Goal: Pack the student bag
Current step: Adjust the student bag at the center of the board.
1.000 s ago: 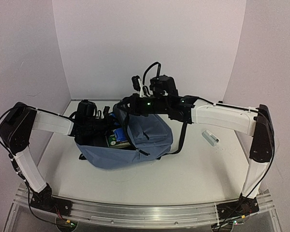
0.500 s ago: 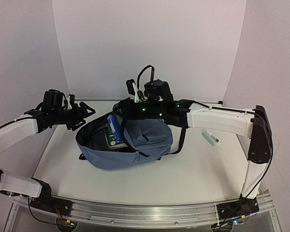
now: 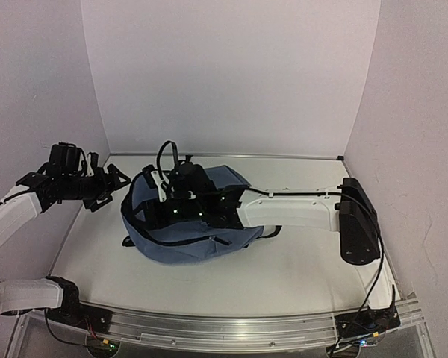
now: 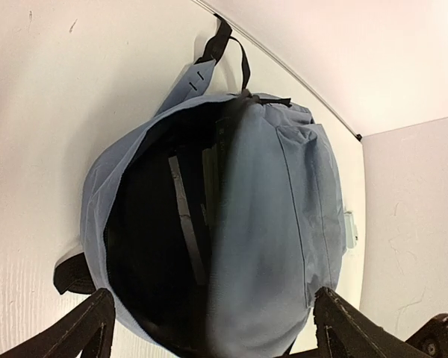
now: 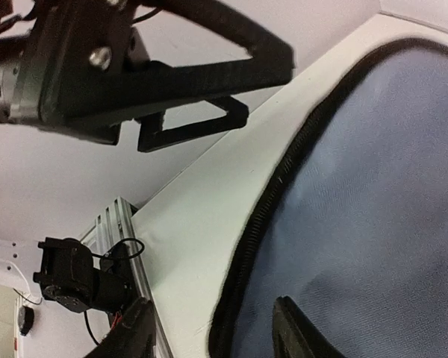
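The student bag lies in the middle of the table, slate-blue with black straps. In the left wrist view the student bag has a dark open mouth with book edges inside. My left gripper hangs open to the left of the bag, apart from it; in its own view the left gripper holds nothing. My right gripper lies low over the bag's left side. In the right wrist view the right gripper is open, and the black zipper edge runs between its fingers.
White walls close the table at the back and both sides. An aluminium rail runs along the near edge. A small pale object lies to the right of the bag. The right forearm stretches across the table's right half.
The right gripper has swung left and down onto the bag and opened its jaws; the raised flap has dropped. The left gripper has opened wide and drawn back to the left.
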Motion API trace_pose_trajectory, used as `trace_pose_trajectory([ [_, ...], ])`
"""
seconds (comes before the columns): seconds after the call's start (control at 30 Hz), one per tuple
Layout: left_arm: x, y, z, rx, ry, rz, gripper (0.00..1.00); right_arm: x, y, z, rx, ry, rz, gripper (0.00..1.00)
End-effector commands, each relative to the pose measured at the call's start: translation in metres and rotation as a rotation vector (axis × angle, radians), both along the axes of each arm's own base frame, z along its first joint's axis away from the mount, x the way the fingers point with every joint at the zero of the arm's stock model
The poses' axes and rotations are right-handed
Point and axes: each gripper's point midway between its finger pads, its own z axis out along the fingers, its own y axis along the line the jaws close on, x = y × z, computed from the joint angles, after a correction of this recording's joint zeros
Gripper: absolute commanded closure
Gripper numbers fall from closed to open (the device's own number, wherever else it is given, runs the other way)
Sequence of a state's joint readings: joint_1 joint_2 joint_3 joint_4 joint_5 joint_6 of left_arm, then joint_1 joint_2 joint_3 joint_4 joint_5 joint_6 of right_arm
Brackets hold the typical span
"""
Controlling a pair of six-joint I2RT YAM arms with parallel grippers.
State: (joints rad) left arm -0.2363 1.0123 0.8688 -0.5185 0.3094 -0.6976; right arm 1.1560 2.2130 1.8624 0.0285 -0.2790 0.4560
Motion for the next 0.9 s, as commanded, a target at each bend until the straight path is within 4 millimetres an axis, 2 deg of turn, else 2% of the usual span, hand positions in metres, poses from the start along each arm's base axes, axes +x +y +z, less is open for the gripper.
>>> trace_pose_trajectory([
  [0.0, -0.007, 0.0, 0.016, 0.007, -0.065, -0.028, 0.08, -0.004, -0.005, 0.069, 0.093, -0.109, -0.008, 0.31],
  [0.07, -0.009, -0.001, 0.015, 0.001, -0.068, -0.035, 0.07, -0.001, -0.021, 0.082, 0.079, -0.14, -0.05, 0.21],
  [0.13, -0.009, 0.0, 0.009, 0.002, -0.059, -0.032, 0.06, 0.002, -0.041, 0.082, 0.028, -0.156, -0.099, 0.14],
  [0.2, -0.01, 0.0, 0.0, 0.004, -0.035, -0.026, 0.04, 0.004, -0.063, 0.081, -0.012, -0.153, -0.134, 0.11],
  [0.27, -0.012, 0.0, -0.015, 0.008, 0.007, -0.026, 0.03, 0.006, -0.083, 0.07, -0.047, -0.111, -0.139, 0.13],
  [0.37, -0.015, 0.002, -0.037, 0.023, 0.073, -0.015, 0.03, 0.009, -0.117, 0.035, -0.11, -0.008, -0.127, 0.19],
  [0.53, -0.022, 0.008, -0.058, 0.042, 0.134, 0.009, 0.02, -0.007, -0.166, -0.011, -0.199, 0.096, -0.101, 0.29],
  [0.63, -0.027, 0.01, -0.07, 0.045, 0.164, 0.022, 0.02, -0.015, -0.189, -0.038, -0.254, 0.123, -0.111, 0.33],
  [0.73, -0.029, 0.009, -0.078, 0.037, 0.175, 0.022, 0.03, -0.016, -0.203, -0.063, -0.312, 0.126, -0.117, 0.35],
  [0.87, -0.026, 0.003, -0.079, 0.011, 0.162, 0.001, 0.12, -0.012, -0.207, -0.087, -0.375, 0.106, -0.119, 0.39],
])
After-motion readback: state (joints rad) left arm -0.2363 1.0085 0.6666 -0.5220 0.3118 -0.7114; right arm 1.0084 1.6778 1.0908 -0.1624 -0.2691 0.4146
